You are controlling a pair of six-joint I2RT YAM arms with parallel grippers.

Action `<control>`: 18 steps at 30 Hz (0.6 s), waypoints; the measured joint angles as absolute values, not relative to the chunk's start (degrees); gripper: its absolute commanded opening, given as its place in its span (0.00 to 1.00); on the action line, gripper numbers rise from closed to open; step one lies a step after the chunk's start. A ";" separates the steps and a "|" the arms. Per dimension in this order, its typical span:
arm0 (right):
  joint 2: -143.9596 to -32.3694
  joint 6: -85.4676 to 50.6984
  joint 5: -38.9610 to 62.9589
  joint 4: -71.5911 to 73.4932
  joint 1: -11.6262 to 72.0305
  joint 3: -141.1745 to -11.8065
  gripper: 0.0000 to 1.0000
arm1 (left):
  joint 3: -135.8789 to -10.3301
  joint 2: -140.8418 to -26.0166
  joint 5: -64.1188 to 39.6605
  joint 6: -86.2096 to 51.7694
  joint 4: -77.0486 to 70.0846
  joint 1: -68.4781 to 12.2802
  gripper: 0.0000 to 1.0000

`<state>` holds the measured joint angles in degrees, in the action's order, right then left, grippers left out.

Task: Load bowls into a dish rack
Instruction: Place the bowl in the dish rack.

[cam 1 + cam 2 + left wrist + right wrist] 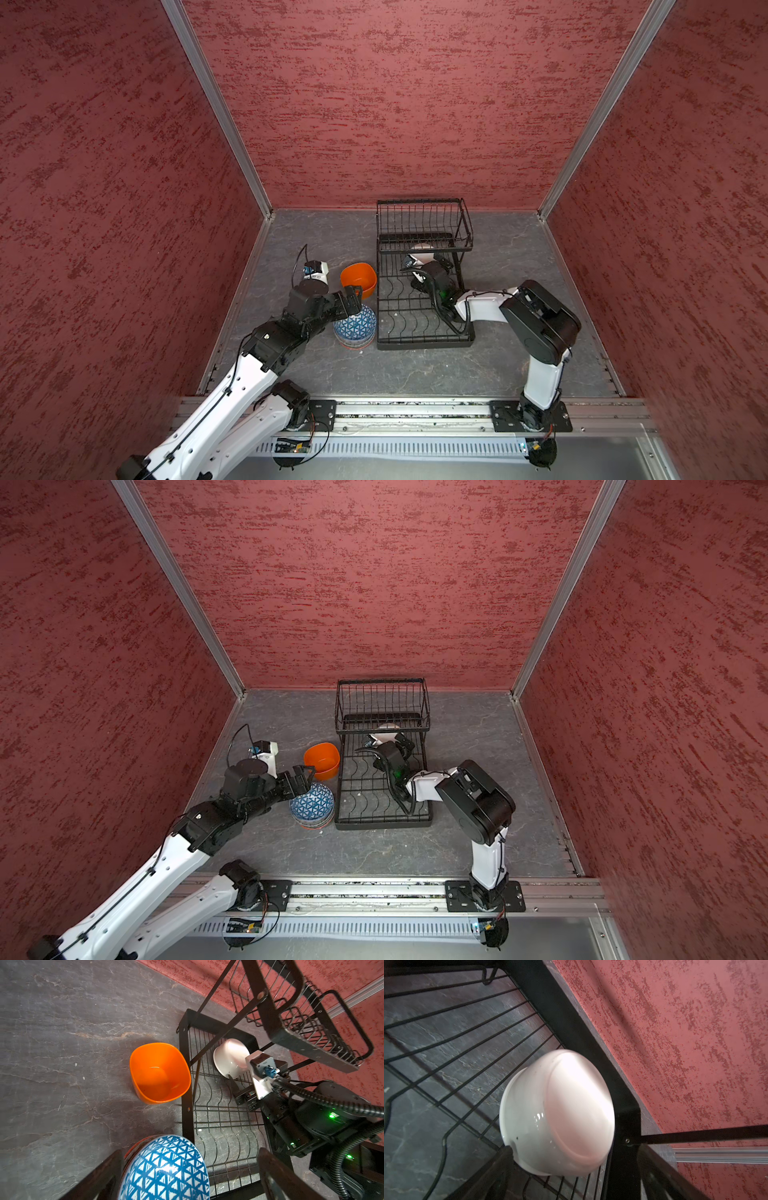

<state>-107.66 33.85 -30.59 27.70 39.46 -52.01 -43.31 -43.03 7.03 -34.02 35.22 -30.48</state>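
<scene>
Bowls sit partly in the rack and partly on the counter. The right tool (576,1147) is down inside the black wire two-tier dish rack (571,1022). Its jaws are spread wide, with a plain white glossy bowl (556,1113) between them. One dark fingertip (502,1161) is right at the bowl's wall, and the opposite one stands clear of it. The white bowl lies tipped on its side on the wires of the lower tray, close to a corner post at the far end. In both top views it shows only partly beneath the rack's raised wire basket (424,224).

The left tool (190,1152) hangs over the counter on the robot's left of the rack. Its jaws are also spread, at a white ceramic bowl with a blue triangle pattern (166,1167). The finger on the rack side stands clear of it; whether the other one touches it cannot be told. This bowl tops a short stack of patterned bowls (353,344), which stands on the grey marbled counter (415,374) just beside the near end of the rack's long side. Beyond the stack, a plain orange rounded-square bowl (160,1072) stands mouth up on the counter, its rim just beside the rack's frame. Red textured walls (395,104) enclose the counter on three sides.
</scene>
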 measured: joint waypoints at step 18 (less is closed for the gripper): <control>-91.33 14.46 -18.04 18.79 40.58 -45.12 0.94 | -45.65 -47.42 7.97 -34.26 39.03 -28.16 1.00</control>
<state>-91.33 14.46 -18.04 18.79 40.58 -45.12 -45.65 -47.42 7.97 -34.26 39.03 -28.16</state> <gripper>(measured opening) 0.943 0.996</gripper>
